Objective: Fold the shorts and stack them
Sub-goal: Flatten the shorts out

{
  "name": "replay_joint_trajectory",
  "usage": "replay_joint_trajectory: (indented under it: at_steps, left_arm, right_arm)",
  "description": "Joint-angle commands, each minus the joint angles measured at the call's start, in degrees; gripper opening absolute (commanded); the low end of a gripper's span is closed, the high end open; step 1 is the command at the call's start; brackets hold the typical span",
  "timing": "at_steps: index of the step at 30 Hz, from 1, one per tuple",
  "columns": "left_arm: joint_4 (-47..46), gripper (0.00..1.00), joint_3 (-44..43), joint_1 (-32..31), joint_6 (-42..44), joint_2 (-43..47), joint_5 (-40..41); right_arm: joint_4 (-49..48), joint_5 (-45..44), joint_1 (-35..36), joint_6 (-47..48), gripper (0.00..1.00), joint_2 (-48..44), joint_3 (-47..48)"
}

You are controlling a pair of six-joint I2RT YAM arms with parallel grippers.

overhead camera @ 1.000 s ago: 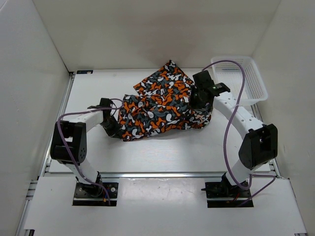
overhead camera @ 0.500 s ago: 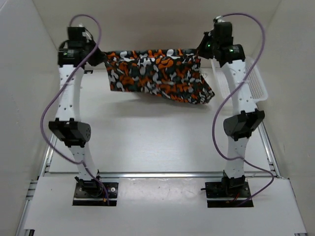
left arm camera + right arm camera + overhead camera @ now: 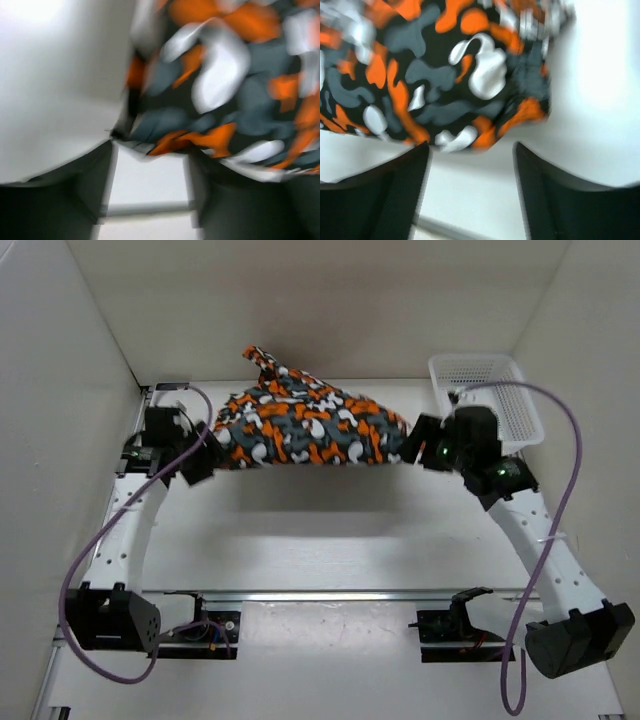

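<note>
The shorts [image 3: 300, 430], soft cloth blotched orange, black, grey and white, are spread wide in the air above the 12 o'clock part of the worktop [image 3: 320, 540], humped in the middle with one corner poking up at 11 o'clock. The left jaws at their 9 o'clock end and the right jaws at their 3 o'clock end both stand apart, released, the hem just beyond their tips in each wrist view.

Bright white enclosure
Plain walls [image 3: 300, 300] rise beyond the left gripper [image 3: 203, 458] and right gripper [image 3: 413, 446]; a white counter [image 3: 330, 540] lies beneath them, softly shadowed.
</note>
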State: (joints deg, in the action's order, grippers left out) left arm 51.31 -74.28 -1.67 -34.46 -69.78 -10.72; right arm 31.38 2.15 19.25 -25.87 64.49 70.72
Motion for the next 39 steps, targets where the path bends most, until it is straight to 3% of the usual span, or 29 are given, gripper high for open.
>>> replay_joint_trajectory:
  at_steps: [1,3,4,6,7,8,9,11,12,14,16,17,18,19,22,34,39]
  left_arm:
    - [-1.04,0.83,14.22,-0.61,-1.31,1.75,1.84]
    - [-1.04,0.94,18.99,-0.61,-1.31,2.37,1.32]
    - [-1.04,0.94,19.61,-0.61,-1.31,3.06,1.84]
    - [-1.04,0.89,19.61,-0.61,-0.52,3.86,3.07]
    - [-1.04,0.67,19.61,-0.61,0.17,3.86,3.07]
    - [-1.04,0.51,19.09,-0.61,0.18,3.86,3.86]
    - [-1.04,0.34,19.09,-0.61,0.18,3.86,3.87]
    - [-1.04,0.1,19.09,-0.61,0.7,2.29,3.0]
    - [-1.04,0.1,19.09,-0.61,1.32,1.5,2.99]
    - [-1.04,0.12,19.09,-1.31,1.32,-0.96,2.28]
    - [-1.56,0.23,19.09,-2.98,2.11,-2.63,1.14]
    - [-1.56,0.33,19.09,-3.77,2.11,-3.6,0.53]
    - [-2.43,0.58,19.09,-5.69,2.64,-5.44,-0.17]
    - [-2.44,0.68,19.09,-6.75,2.64,-6.41,-0.18]
    - [-5.07,0.87,18.56,-9.31,0.72,-10.02,-0.18]
    - [-11.58,0.86,6.89,-11.94,0.88,-31.01,0.17]
    - [-11.58,0.81,3.0,-12.65,0.36,-37.88,-0.35]
  right_arm:
    - [5.59,-6.18,-0.17,-4.52,0.81,-2.17,-12.6]
    - [8.51,-8.03,-0.17,-6.9,0.82,-3.75,-16.74]
    - [10.35,-8.65,-0.17,-9.35,0.82,-4.28,-17.54]
    - [10.37,-6.82,-0.17,-10.08,0.58,-6.04,-18.86]
    - [10.37,-6.03,-0.17,-11.12,0.45,-6.74,-19.82]
    - [10.37,-5.41,-0.17,-12.79,0.24,-8.14,-20.35]
    - [10.37,-5.4,-0.17,-13.76,0.18,-8.76,-21.57]
    - [10.37,-5.4,-0.17,-16.83,0.09,-9.9,-23.86]
    - [10.37,-5.4,-0.17,-17.63,0.09,-10.69,-24.66]
    - [10.37,-3.4,-1.75,-19.04,0.09,-10.7,-26.15]
    - [8.54,-1.2,-4.03,-19.75,0.18,-11.31,-28.78]
    - [7.57,0.47,-5.08,-19.75,0.27,-11.32,-29.84]
    - [6.6,2.05,-7.36,-19.75,0.34,-11.92,-30.89]
    - [5.55,4.85,-8.6,-19.75,0.37,-11.93,-32.9]
    - [3.52,6.81,-12.21,-18.43,0.4,-11.93,-34.15]
    - [3.52,2.77,-14.41,-14.47,0.55,-5.17,-28.54]
    - [0.98,2.77,-16.25,-13.95,0.77,-0.95,-27.31]
